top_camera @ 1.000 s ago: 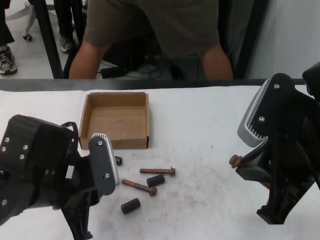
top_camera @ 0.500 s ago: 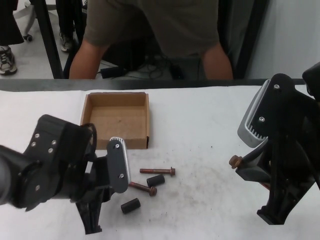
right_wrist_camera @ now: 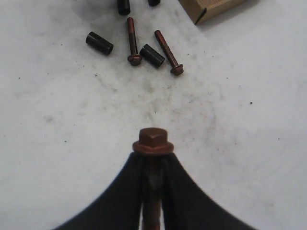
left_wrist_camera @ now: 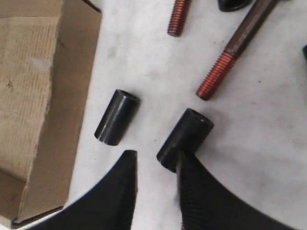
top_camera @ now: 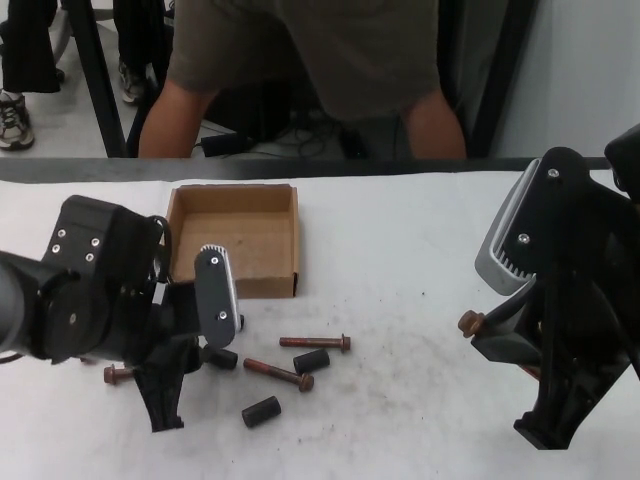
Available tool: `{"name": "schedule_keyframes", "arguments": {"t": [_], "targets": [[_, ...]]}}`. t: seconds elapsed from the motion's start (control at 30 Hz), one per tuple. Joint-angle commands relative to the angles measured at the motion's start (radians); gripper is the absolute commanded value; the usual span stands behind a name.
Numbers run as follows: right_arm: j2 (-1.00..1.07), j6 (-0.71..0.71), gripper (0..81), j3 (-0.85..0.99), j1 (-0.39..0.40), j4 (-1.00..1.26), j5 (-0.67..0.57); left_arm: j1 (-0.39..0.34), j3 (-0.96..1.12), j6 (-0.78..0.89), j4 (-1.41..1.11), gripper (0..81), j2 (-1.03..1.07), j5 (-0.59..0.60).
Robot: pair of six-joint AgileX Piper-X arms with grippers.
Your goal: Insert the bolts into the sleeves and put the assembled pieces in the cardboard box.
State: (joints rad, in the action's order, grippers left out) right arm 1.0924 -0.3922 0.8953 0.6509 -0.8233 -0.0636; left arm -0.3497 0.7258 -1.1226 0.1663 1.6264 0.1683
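No writing, number, label or sign could be read on the cardboard box, nor on anything lying near it.

Cardboard box matt brown, fibrous; each bolt coppery metal, threads rough; each sleeve smooth black, faintly glossy; tabletop white, matt, grey-smudged; left claw matt black, its finger ribbed
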Motion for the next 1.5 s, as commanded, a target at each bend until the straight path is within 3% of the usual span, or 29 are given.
{"name": "schedule_keyframes", "arguments": {"t": [0.0,0.97,1.47], "targets": [[-0.013,0.005,0.2,0.0,-0.003,0.005,-0.011,0.002,0.018,-0.065,0.058,27.9,-0.003,0.022],[-0.013,-0.011,0.2,0.0,-0.003,0.005,-0.01,0.002,0.066,-0.145,0.046,27.9,0.11,0.061],[-0.013,-0.011,0.2,0.0,-0.003,0.005,-0.01,-0.012,0.139,-0.197,0.084,27.9,0.118,0.007]]}}
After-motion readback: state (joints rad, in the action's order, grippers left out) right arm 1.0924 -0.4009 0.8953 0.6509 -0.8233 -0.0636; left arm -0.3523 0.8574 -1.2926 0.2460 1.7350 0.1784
